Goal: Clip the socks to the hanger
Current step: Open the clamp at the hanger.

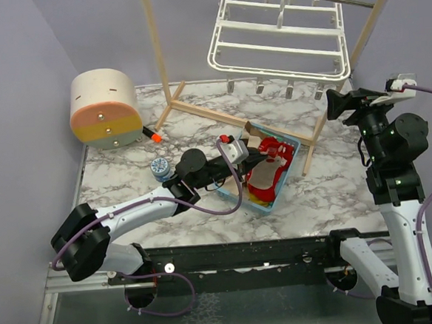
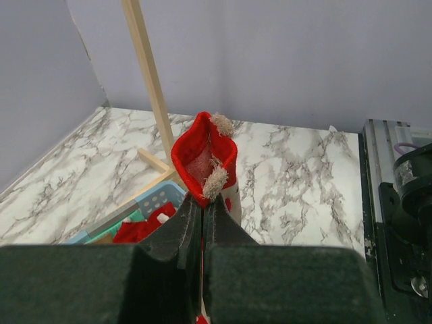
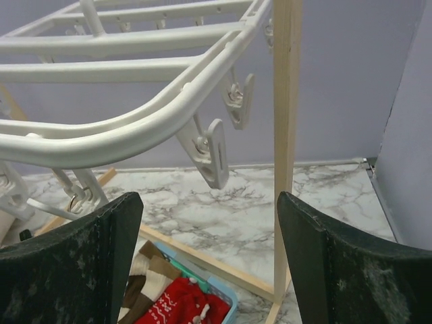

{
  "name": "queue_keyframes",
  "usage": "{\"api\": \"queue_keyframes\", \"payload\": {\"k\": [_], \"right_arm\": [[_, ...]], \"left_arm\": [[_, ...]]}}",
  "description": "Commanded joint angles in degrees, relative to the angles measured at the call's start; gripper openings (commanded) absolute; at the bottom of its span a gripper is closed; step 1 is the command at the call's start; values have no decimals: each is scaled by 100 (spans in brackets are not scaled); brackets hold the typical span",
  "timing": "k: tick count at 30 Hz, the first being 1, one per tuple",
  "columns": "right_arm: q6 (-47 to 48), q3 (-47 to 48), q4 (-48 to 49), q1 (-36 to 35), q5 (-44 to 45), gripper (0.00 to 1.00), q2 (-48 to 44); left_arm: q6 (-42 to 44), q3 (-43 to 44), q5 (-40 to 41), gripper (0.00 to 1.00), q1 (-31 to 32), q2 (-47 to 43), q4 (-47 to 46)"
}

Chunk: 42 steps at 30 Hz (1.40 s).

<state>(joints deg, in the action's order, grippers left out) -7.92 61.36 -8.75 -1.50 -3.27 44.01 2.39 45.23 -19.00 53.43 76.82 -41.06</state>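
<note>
My left gripper (image 1: 258, 155) reaches over the light-blue basket (image 1: 289, 173) and is shut on the cuff of a red sock (image 2: 201, 154) with pale fuzzy bobbles, held up above the basket. More socks (image 1: 265, 179), red, beige and teal, lie in the basket; they also show in the right wrist view (image 3: 177, 305). The white hanger (image 1: 277, 28) hangs tilted from the wooden stand at the back. My right gripper (image 1: 336, 103) is open and empty, just below the hanger's right corner (image 3: 135, 128), with a dangling clip (image 3: 214, 154) straight ahead between the jaws.
The light wooden stand (image 1: 161, 62) straddles the back of the table; its right post (image 3: 285, 135) is close in front of my right gripper. A cream and orange drum (image 1: 105, 109), an orange-tipped pen (image 1: 152, 134) and a small blue round object (image 1: 159, 167) sit at the left.
</note>
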Motion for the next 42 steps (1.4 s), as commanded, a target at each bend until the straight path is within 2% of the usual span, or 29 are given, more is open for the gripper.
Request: {"api": "queue_keyframes", "payload": {"k": [1,5,16,26,42], "right_arm": [[30,-155,815,-26,-113,86,-53],[78,-246,1208,-26,-127,85,8],[220,-205,1495,-26,-214,80,305],[191,-133,1675,-22,-297,72,501],[178,38,1694,-28,-363,66,662]], "left_arm": [[81,-43,3,0,54,-147,-122],[94,-49,2,0,54,-151,-122],[103,-58,-7,0,58,-140,-122],[148,-58,-16,0,54,-115,-122],[133,-58,-42,0,54,-114,-122]]}}
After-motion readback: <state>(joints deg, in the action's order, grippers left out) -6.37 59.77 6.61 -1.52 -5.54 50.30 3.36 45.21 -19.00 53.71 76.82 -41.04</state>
